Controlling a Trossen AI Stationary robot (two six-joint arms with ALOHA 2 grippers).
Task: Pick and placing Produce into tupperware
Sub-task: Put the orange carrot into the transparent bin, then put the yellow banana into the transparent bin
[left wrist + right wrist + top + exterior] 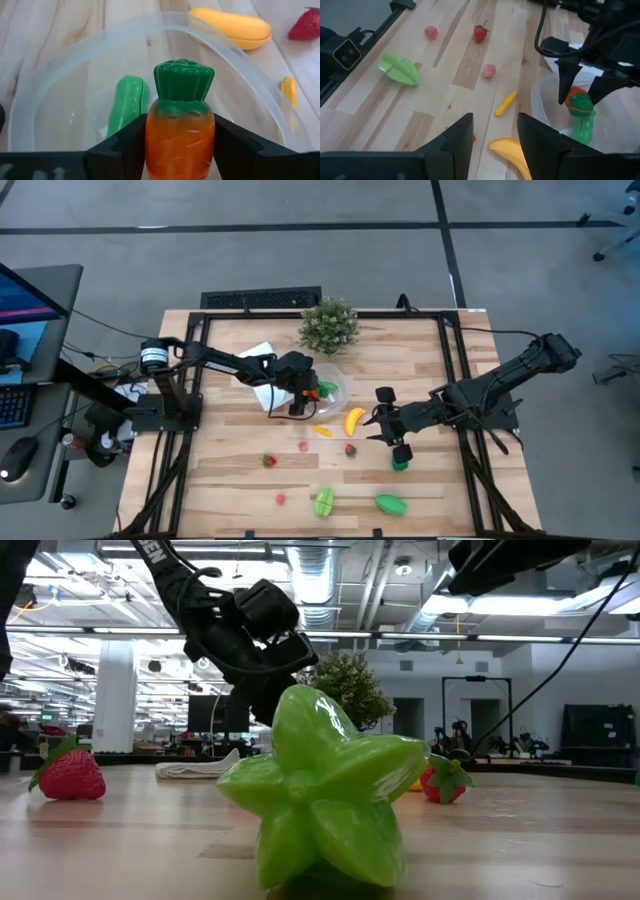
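The clear round tupperware (60, 85) stands mid-table with one green piece (127, 105) lying in it. My left gripper (180, 130) is shut on a toy carrot (180, 130) just over its opening (307, 392). To the tupperware's right, my right gripper (495, 132) hovers open above the table (380, 418) with nothing between its fingers. Other produce lies loose on the wood: a banana (354, 420), a small yellow piece (322, 431), strawberries (350, 449), and a green star-shaped fruit (323, 501). My left gripper pinches the carrot's orange body (177, 145) between its two fingers, one on each side. The fingers slant down from the table's left and lie along the carrot. Its green leafy top (183, 80) sticks out past the fingertips, pointing down into the tupperware. The carrot is clear of the green piece below (577, 102).
A bushy potted plant (329, 325) stands at the far edge behind the tupperware. Something flat and white (262, 375) lies under the left arm. Small red pieces (280, 499) and a green piece (391, 504) sit near the front edge. Black frame rails (455, 370) run along both sides.
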